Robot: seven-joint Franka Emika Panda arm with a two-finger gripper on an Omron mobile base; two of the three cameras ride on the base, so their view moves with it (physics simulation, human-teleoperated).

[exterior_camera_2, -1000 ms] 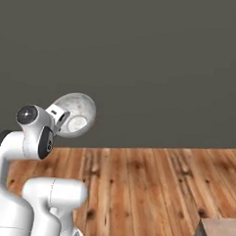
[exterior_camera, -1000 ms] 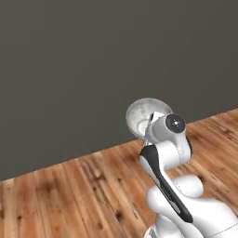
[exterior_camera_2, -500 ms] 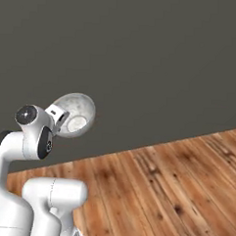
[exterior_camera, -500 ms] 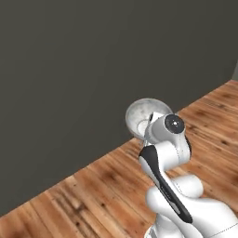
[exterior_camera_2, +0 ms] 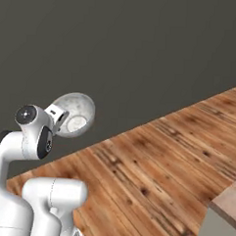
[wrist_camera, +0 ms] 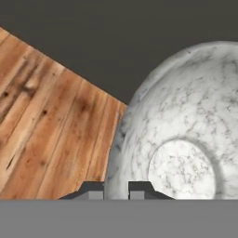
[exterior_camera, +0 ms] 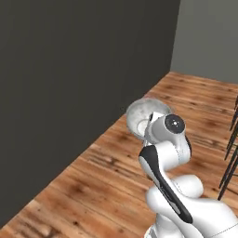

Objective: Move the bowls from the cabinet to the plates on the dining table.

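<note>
One bowl (wrist_camera: 186,135) is in the claw (wrist_camera: 116,189), pinched by its rim with the two fingertips pressed close on either side of the thin wall. In the hand view the bowl's mottled stone-look inside and round flat bottom sit from about 3 to 5 o'clock, the rim running down between the fingertips at 6 o'clock. In the left base view the bowl (exterior_camera: 142,116) sits just past the wrist, at roughly 9 o'clock from the round wrist joint, tipped on its side and not level. In the right base view it (exterior_camera_2: 75,115) hangs at about 2 o'clock from the wrist.

The wooden floor (exterior_camera_2: 161,166) and a dark wall (exterior_camera: 69,69) lie ahead; a pale slab corner (exterior_camera_2: 226,201) shows at 4 o'clock in the right base view, and I cannot tell whether it is the dining table.

My worry is the grip: a rim pinch on a smooth, heavy-looking bowl held sideways leaves it free to pivot or slip if the base turns or brakes sharply, and it would drop onto the floor. Thin dark legs (exterior_camera: 231,158) at 3 o'clock in the left base view could also be clipped by a wide swing.
</note>
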